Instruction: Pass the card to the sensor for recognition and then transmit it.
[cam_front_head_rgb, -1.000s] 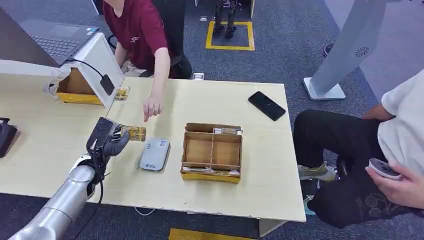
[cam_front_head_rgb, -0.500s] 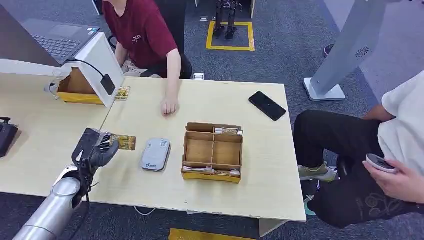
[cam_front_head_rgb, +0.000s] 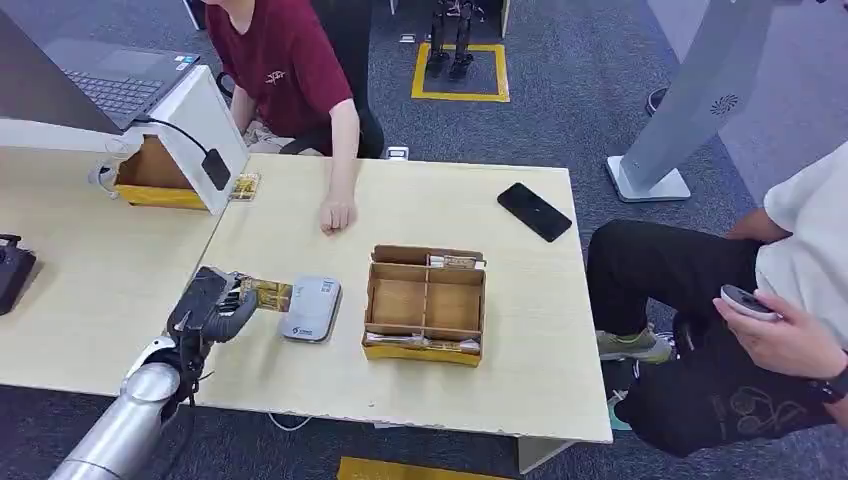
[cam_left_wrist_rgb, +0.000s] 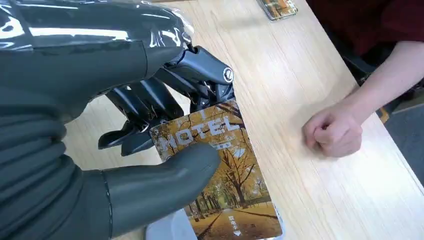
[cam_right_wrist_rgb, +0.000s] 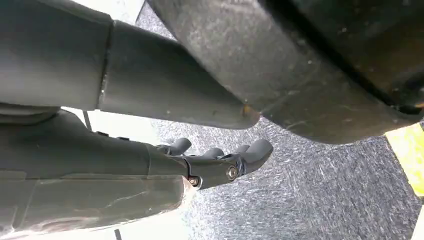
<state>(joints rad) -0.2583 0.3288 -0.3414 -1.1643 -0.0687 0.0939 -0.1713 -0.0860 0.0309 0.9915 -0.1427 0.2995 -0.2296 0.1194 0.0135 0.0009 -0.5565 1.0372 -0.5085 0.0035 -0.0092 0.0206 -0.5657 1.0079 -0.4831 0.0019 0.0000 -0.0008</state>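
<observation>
Card (cam_front_head_rgb: 267, 293) first: a yellow-brown hotel key card printed with autumn trees was pinched between the thick grey thumb and dark fingers of the robot's left hand (cam_front_head_rgb: 213, 308), its far end reaching over the near edge of the flat grey rounded card sensor (cam_front_head_rgb: 310, 308) that lay on the pale wooden table (cam_front_head_rgb: 520, 340). From the left wrist camera the card (cam_left_wrist_rgb: 220, 185) showed the word HOTEL, with the thumb (cam_left_wrist_rgb: 165, 185) lying across it and the left hand (cam_left_wrist_rgb: 150, 125) wrapped round its near end.

Far left on the table sat a small black device (cam_front_head_rgb: 12, 270), then an open brown cardboard box with a yellow edge (cam_front_head_rgb: 158, 172) under a white sloped panel carrying a black cable and plug (cam_front_head_rgb: 213, 168). A dark laptop (cam_front_head_rgb: 110, 75) lay behind it. A second card (cam_front_head_rgb: 243, 186) lay flat beside the box. A person in a dark red shirt (cam_front_head_rgb: 285, 65) rested a closed fist (cam_front_head_rgb: 338, 213) on the table. Right of the sensor stood a brown cardboard divided tray (cam_front_head_rgb: 424, 303), and further right a black phone (cam_front_head_rgb: 534, 211) lay flat. A seated person in black trousers (cam_front_head_rgb: 690, 290) held a small grey object. Blue-grey carpet (cam_front_head_rgb: 560, 90) covered the floor, marked with a yellow square (cam_front_head_rgb: 460, 70).

The right hand (cam_right_wrist_rgb: 220, 160) hung over the carpet, fingers extended, holding nothing.
</observation>
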